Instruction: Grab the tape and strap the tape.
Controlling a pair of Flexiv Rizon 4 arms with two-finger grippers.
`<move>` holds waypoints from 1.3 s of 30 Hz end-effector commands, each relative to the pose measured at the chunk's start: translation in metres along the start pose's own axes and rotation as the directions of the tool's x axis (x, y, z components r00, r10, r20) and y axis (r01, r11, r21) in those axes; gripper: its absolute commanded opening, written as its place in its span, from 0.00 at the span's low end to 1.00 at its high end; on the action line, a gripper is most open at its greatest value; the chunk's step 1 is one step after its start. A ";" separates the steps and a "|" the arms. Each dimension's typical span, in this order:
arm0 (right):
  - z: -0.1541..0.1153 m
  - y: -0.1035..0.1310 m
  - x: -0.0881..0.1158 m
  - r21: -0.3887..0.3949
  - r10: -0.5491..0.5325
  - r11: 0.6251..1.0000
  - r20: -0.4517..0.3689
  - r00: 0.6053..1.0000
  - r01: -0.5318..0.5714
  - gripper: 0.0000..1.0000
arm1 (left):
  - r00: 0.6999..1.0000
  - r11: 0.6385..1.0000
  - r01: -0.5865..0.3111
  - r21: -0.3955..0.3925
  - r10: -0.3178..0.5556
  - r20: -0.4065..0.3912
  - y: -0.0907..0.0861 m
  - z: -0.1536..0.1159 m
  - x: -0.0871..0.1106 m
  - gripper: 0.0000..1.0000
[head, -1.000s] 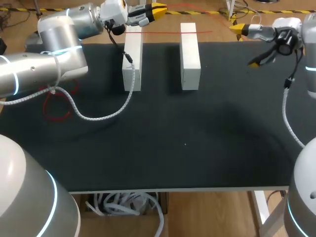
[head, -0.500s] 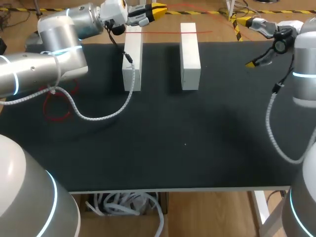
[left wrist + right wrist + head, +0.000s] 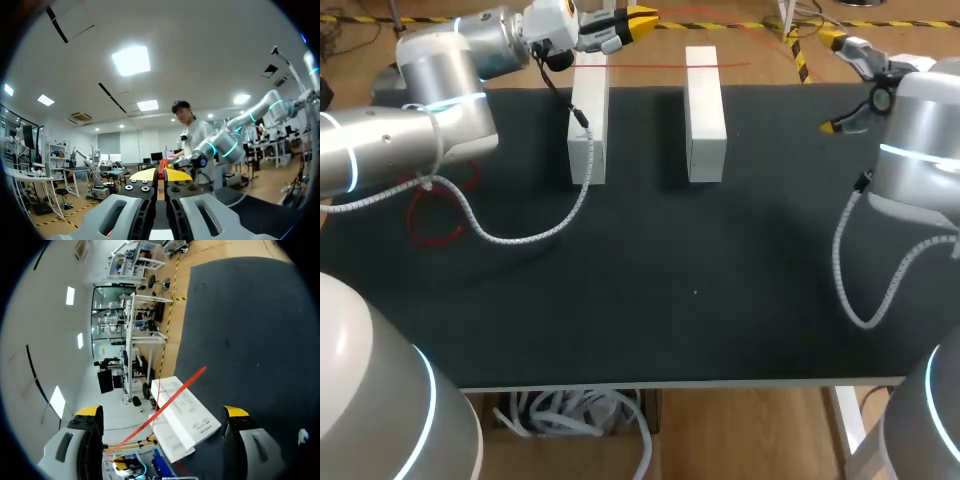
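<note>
Tool, left (image 3: pixel 642 18): sits past the desk's far edge, beyond the left block. In its own wrist view (image 3: pixel 160 174) the yellow tips are almost together, pinching a bit of red tape (image 3: pixel 162 168).

Tool, right (image 3: pixel 833 84): sits at the desk's far right corner with its fingers spread wide and nothing between them. In its own wrist view (image 3: pixel 162 412) the tips stand well apart on either side of a white block (image 3: pixel 187 412).

Tape (image 3: pixel 670 66): thin and red, showing in more than one length. One length curves from the left tool off to the right beyond the blocks; a separate straight one runs across the far ends of both blocks, and its end reaches past the right block. In the right wrist view (image 3: pixel 172 397) one length slants across the block. Whether it rests on the block cannot be told.

Left block (image 3: pixel 588 125) and right block (image 3: pixel 705 115): white and oblong, lying parallel with a gap between them at the far middle of the desk.

Desk (image 3: pixel 670 270): covered edge to edge with a dark mat (image 3: pixel 235 315).

Cable (image 3: pixel 520 235): grey and coiled, belonging to the left arm. It droops onto the mat beside the left block.
</note>
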State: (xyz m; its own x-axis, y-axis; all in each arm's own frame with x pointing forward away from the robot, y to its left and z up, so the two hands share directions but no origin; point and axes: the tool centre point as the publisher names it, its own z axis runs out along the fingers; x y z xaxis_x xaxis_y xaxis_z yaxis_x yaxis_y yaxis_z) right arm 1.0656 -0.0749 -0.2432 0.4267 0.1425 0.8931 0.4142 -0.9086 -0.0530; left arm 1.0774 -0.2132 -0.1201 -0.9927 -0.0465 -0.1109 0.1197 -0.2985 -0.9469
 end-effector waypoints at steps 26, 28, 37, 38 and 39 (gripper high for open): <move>0.011 -0.007 0.030 -0.005 0.032 0.999 -0.116 0.993 -0.033 1.00 | 1.000 1.000 0.001 0.002 -0.001 -0.005 0.001 -0.001 -0.001 0.00; 0.012 -0.008 0.029 -0.003 0.045 0.999 -0.108 0.993 -0.046 1.00 | 1.000 1.000 0.001 0.002 -0.001 -0.005 0.001 -0.001 -0.001 0.00; 0.013 -0.008 0.024 -0.012 0.035 0.999 -0.095 0.995 -0.037 0.00 | 1.000 1.000 0.001 0.002 -0.001 -0.005 0.001 -0.001 -0.001 0.00; 0.012 -0.007 0.022 -0.014 0.035 0.999 -0.091 0.995 -0.037 0.00 | 1.000 1.000 0.001 0.002 -0.001 -0.005 0.001 -0.001 -0.001 0.00; 0.011 -0.007 0.021 -0.013 0.033 0.999 -0.087 0.996 -0.035 0.01 | 1.000 1.000 0.001 0.002 -0.001 -0.005 0.001 -0.001 -0.001 0.00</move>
State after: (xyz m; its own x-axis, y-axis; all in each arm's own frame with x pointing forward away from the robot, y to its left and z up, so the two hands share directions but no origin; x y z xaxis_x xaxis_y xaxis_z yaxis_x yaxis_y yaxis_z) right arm 1.0831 -0.0605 -0.2291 0.3640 0.0721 0.9286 0.3865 -0.9188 -0.0801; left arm 1.0775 -0.2132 -0.1202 -0.9928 -0.0464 -0.1108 0.1196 -0.2985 -0.9469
